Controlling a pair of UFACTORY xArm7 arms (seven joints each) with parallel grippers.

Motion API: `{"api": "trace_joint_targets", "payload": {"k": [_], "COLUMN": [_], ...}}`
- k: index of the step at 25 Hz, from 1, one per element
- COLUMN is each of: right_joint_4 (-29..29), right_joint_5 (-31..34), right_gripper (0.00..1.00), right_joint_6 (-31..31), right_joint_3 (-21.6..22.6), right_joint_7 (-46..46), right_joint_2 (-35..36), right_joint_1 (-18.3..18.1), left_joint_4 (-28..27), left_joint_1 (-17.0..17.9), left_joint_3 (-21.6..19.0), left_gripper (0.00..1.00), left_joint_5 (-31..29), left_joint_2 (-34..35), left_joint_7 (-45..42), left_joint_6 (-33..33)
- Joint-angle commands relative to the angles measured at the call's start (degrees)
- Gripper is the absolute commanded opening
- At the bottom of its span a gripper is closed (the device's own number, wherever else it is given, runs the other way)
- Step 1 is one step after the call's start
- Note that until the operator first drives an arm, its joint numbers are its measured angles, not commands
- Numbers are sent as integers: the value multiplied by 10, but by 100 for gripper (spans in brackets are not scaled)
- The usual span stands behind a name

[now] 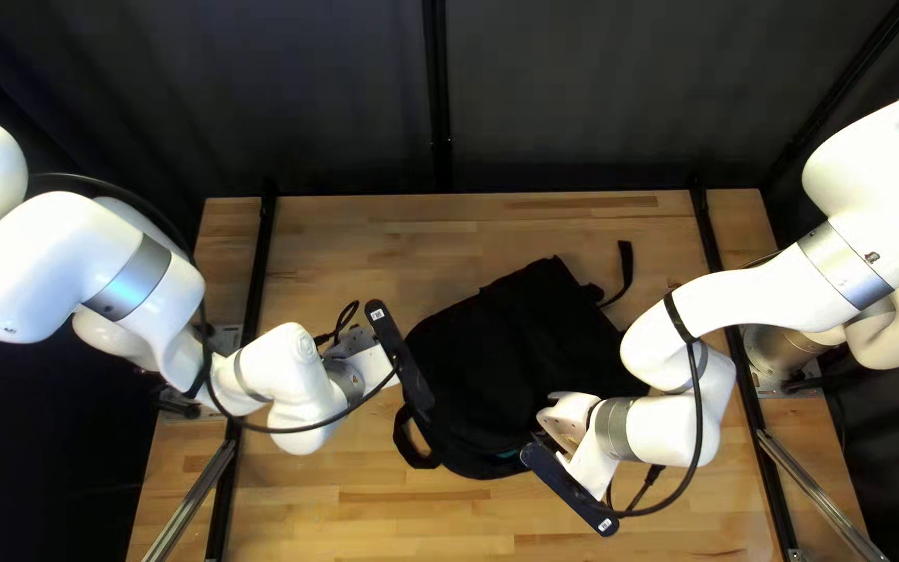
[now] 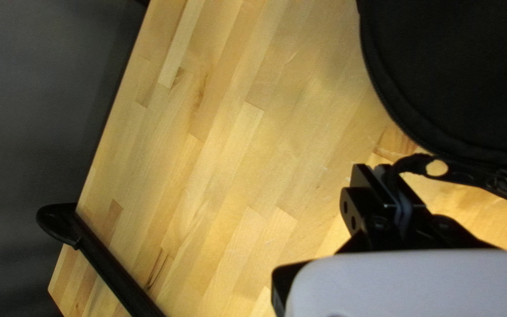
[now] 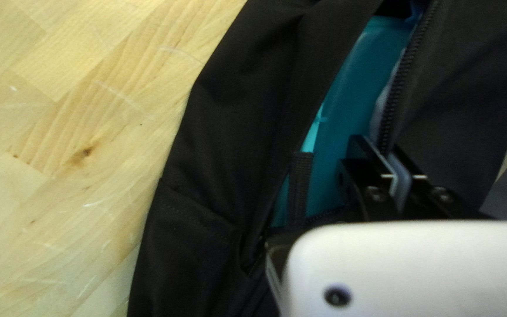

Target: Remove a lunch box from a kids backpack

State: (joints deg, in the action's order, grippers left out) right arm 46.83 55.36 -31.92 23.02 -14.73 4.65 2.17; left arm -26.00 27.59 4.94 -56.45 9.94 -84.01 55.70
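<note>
Backpack [image 1: 512,343]: lunch box inside the open mouth, right gripper nearer.
The teal panel, judged to be the lunch box [image 3: 353,94], lies within the backpack, its visible long side roughly parallel to the open zipper edge [image 3: 405,76]; from my right gripper [image 3: 377,145] at the backpack's mouth, it is just beside one finger and extends ahead. The right fingers pinch the zipper edge; my left gripper [image 2: 375,170], beside the backpack, is closed on its zipper pull. Next move, as judged: hold the zipper edge and pull the zipper further open.
</note>
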Motion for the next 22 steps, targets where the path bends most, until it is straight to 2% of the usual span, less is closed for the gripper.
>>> {"api": "trace_joint_targets", "payload": {"k": [1, 11, 22], "right_joint_4": [1, 7, 12], "right_joint_5": [2, 3, 9], "right_gripper": [0, 0, 0], "right_joint_6": [1, 5, 11], "right_joint_3": [0, 0, -1], "right_joint_7": [1, 13, 19], "right_joint_2": [3, 12, 23], "right_joint_1": [1, 0, -1], "left_joint_4": [6, -1, -22], "left_joint_1": [-10, -51, -77], "left_joint_3": [11, 58, 87], "left_gripper": [0, 0, 0], "left_joint_5": [-9, -59, -84], "left_joint_2": [9, -11, -37], "left_joint_7": [12, 35, 61], "left_joint_6": [-9, -73, -114]}}
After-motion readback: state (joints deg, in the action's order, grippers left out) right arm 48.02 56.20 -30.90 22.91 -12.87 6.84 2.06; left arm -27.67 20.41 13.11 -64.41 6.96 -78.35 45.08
